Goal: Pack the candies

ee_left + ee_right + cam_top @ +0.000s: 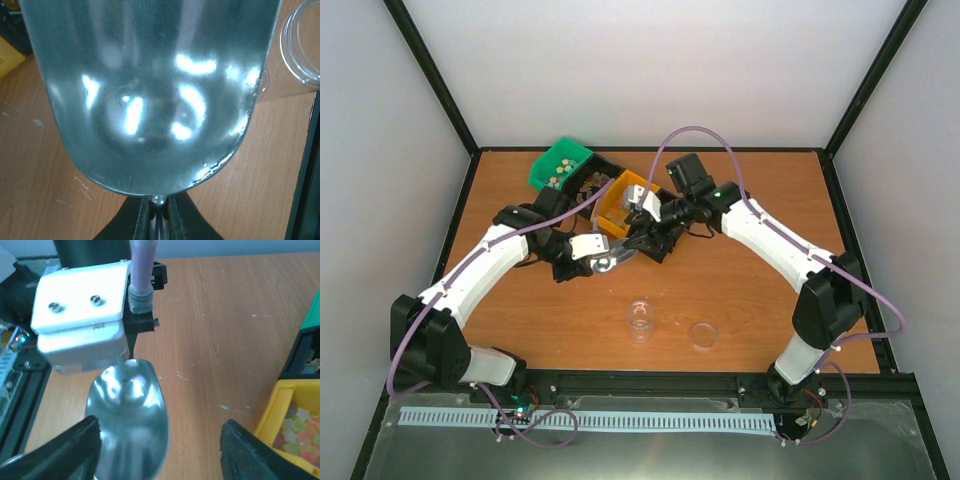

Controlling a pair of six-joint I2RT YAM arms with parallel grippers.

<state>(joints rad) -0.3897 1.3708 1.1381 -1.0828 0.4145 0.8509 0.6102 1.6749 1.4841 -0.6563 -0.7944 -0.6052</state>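
My left gripper is shut on the handle of a silver metal scoop, which is empty. In the top view the scoop hangs over the table in front of the bins. My right gripper is open, its jaws wide apart over the scoop's bowl, and holds nothing; in the top view it sits just right of the scoop. Pale star-shaped candies lie in the yellow bin. More candies show in the green bin. The clear jar stands open in front.
A black bin sits between the green bin and the yellow bin. The jar's clear lid lies right of the jar. The jar's rim shows at the left wrist view's top right. A black rail runs along the near edge.
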